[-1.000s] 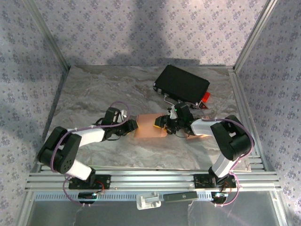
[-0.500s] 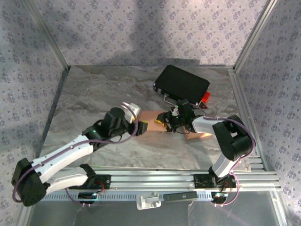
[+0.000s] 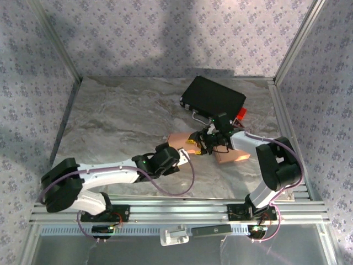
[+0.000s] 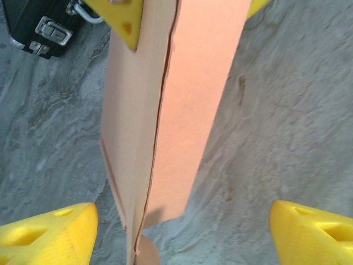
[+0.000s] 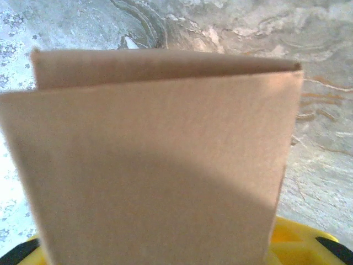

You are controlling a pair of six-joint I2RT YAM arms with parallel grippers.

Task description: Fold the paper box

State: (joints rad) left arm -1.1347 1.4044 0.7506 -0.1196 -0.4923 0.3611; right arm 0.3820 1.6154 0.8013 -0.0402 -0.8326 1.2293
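Observation:
The paper box (image 3: 230,155) is a tan, flattened cardboard sleeve at mid-table. My right gripper (image 3: 205,142) is shut on its far end. In the left wrist view the box (image 4: 187,99) stands on edge, with the right gripper's yellow fingers (image 4: 118,16) pressed on either side at the top. The box (image 5: 154,165) also blocks most of the right wrist view, above two yellow fingers (image 5: 295,243). My left gripper (image 3: 180,157) is at the box's near-left end, open wide. Its fingertips (image 4: 47,232) straddle the box's lower corner without touching it.
A black case (image 3: 214,98) with metal latches lies at the back right, close behind the right gripper, and appears as the case (image 4: 33,22) in the left wrist view. A small red part (image 3: 241,114) sits at its right corner. Patterned walls enclose the marble table (image 3: 110,110).
My left gripper has opened, let go of the box's left end and moved right and nearer. The right gripper has shifted slightly right with the box and closed a little.

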